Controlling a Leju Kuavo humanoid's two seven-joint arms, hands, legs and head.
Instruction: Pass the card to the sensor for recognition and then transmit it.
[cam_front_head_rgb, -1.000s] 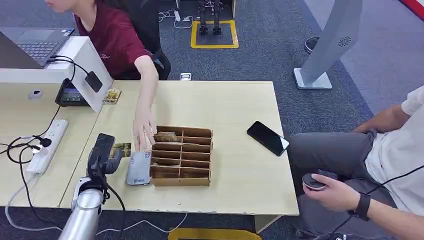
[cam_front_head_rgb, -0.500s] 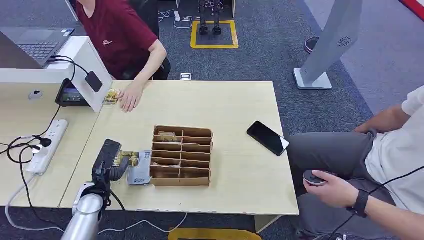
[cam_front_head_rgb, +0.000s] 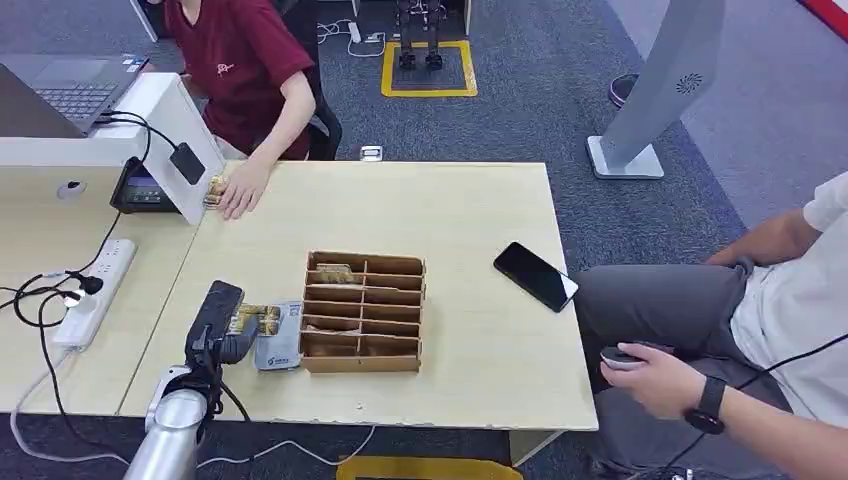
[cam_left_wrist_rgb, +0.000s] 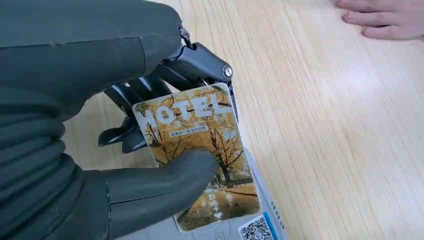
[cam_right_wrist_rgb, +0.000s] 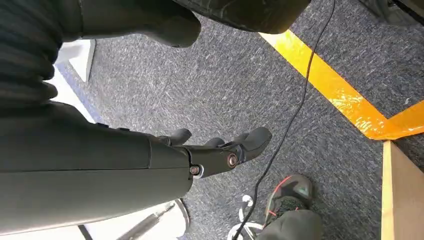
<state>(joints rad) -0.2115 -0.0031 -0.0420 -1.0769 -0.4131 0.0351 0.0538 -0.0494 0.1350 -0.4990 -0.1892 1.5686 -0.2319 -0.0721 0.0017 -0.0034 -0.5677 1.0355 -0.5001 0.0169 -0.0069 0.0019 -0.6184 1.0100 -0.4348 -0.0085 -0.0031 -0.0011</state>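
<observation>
The autumn-tree picture card (cam_left_wrist_rgb: 202, 155), held in the robot's left hand (cam_left_wrist_rgb: 125, 165), bore the large pale word "MOTEL" across its top, with a line of small Chinese characters beneath it, too small to read. A black QR code (cam_left_wrist_rgb: 256, 231) stood on the white and blue-edged card reader (cam_left_wrist_rgb: 272, 220) under it. No other writing was legible.

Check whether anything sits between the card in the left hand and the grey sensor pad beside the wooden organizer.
Nothing visible does. The left hand pinches the card right over the sensor pad.
</observation>
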